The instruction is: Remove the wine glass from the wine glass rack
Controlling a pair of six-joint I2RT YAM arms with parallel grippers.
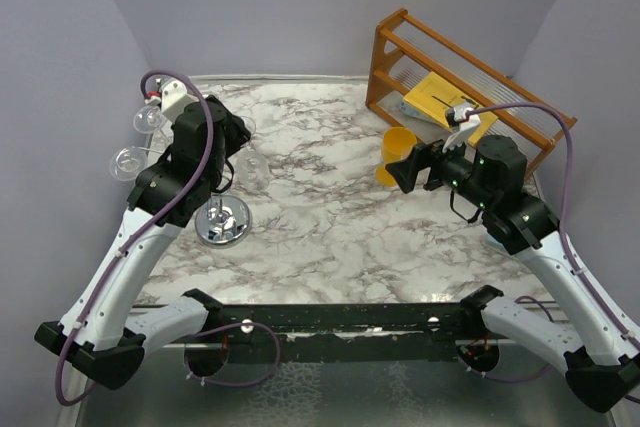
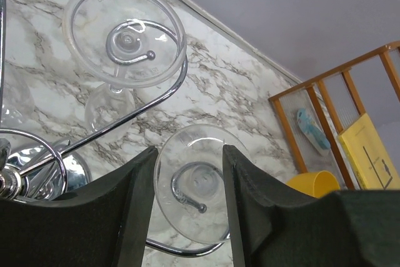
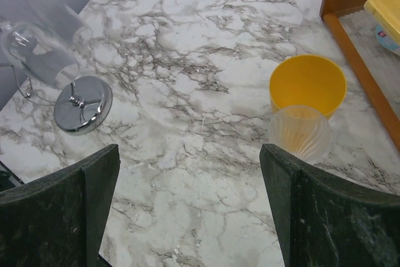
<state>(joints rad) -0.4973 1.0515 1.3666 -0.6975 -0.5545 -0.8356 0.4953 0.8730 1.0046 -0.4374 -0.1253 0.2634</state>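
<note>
The wine glass rack (image 1: pixel 223 220) stands at the left on its round chrome base, and its curled wire arms (image 2: pixel 159 101) carry clear wine glasses hung upside down. In the left wrist view the round foot of one wine glass (image 2: pixel 197 186) sits on a wire hook between my left gripper's (image 2: pixel 189 173) fingers. Those jaws stand apart, one on each side of the foot, and the right finger (image 2: pixel 250 204) covers its edge. A second glass foot (image 2: pixel 125 35) hangs farther out. My right gripper (image 3: pixel 187 204) is open over bare marble, far from the rack (image 3: pixel 82 104).
A yellow cup (image 3: pixel 307 82) and a clear ribbed cup (image 3: pixel 300 132) stand close to my right gripper. The orange-brown wooden shelf (image 1: pixel 460 87) with a yellow item fills the back right corner. Other hanging glasses (image 1: pixel 127 161) jut past the table's left edge.
</note>
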